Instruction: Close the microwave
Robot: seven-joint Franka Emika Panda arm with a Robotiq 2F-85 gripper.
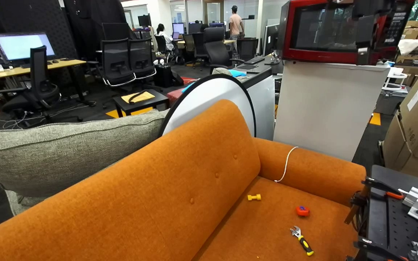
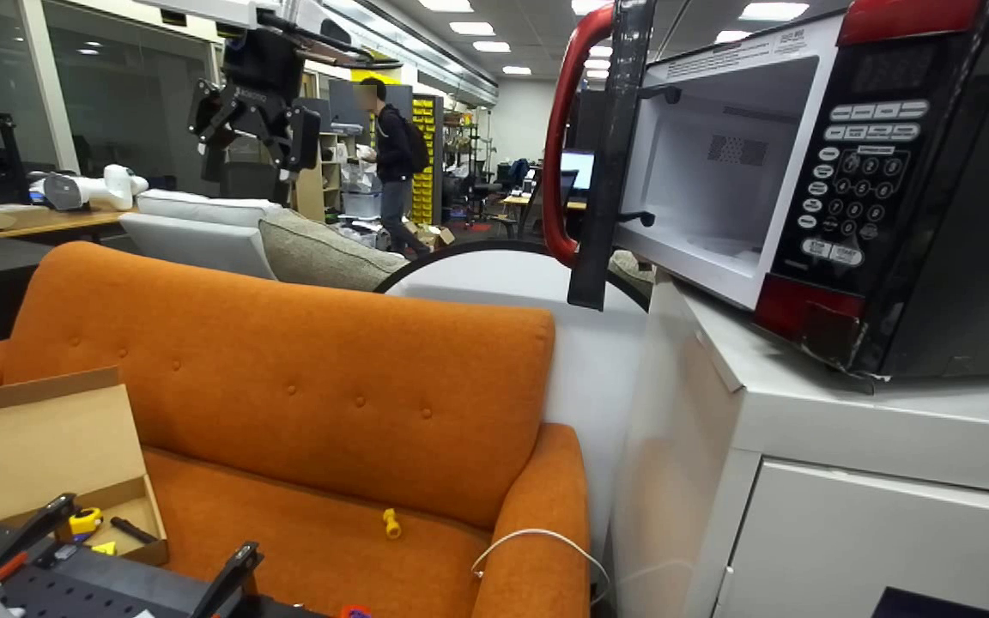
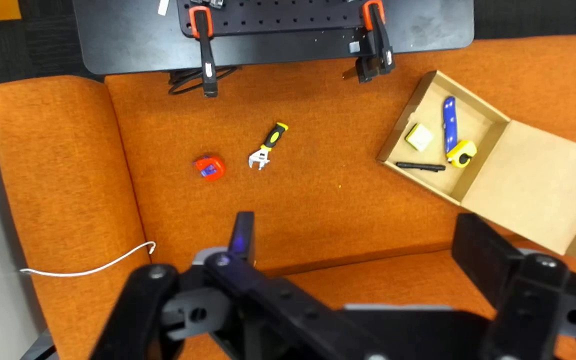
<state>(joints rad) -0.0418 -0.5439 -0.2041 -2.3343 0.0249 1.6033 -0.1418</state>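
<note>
Your microwave [image 2: 868, 163] is open, door [image 2: 611, 154] standing out; cardboard box [image 3: 528, 180] holds blue tool [image 3: 450, 122], yellow tape measure [image 3: 462, 152], black pen [image 3: 420, 166], pale block [image 3: 419, 137]; your claw [image 3: 354, 221] hangs spread wide.

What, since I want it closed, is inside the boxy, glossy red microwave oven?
The microwave shows white inner walls, a perforated patch and, low down, a pale shape too unclear to name. Its black control panel hides the rest from view.

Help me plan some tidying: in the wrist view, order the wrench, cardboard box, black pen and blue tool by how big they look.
1. Cardboard box
2. Wrench and blue tool: too alike to rank
3. Black pen
</note>
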